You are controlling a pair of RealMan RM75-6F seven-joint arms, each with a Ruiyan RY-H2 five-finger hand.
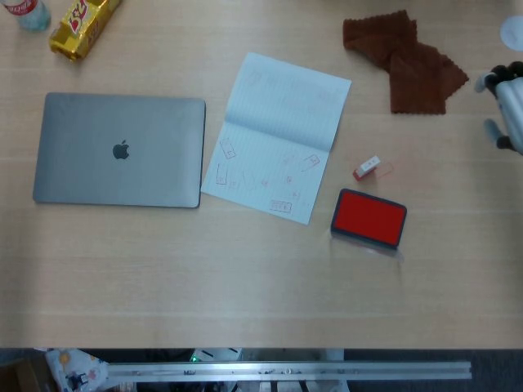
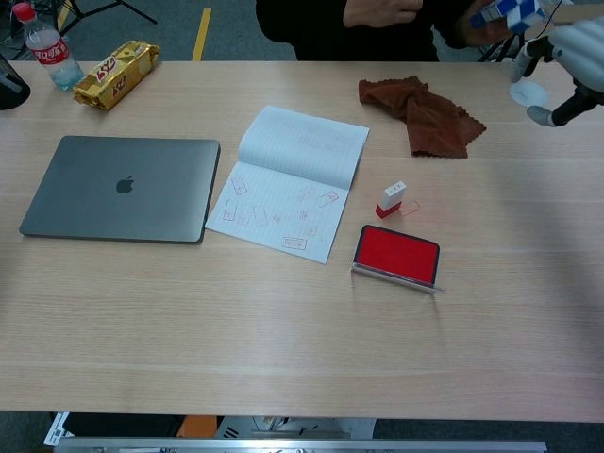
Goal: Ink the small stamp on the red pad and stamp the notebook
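Observation:
The small white stamp with a red base [image 1: 367, 168] [image 2: 391, 199] stands alone on the table, just beyond the open red ink pad [image 1: 368, 217] [image 2: 397, 255]. The open notebook [image 1: 278, 135] [image 2: 288, 179] lies to their left, with several red stamp marks on its near page. My right hand [image 1: 507, 110] [image 2: 564, 68] is at the far right edge of both views, well away from the stamp. It holds nothing and its fingers are apart. My left hand shows in neither view.
A closed grey laptop [image 1: 120, 149] [image 2: 121, 187] lies left of the notebook. A brown cloth [image 1: 406, 61] [image 2: 420, 113] sits at the back right, near a white disc [image 2: 527, 92]. A yellow snack pack [image 2: 117, 74] and a bottle [image 2: 47, 47] stand back left. A person [image 2: 377, 19] is at the far side.

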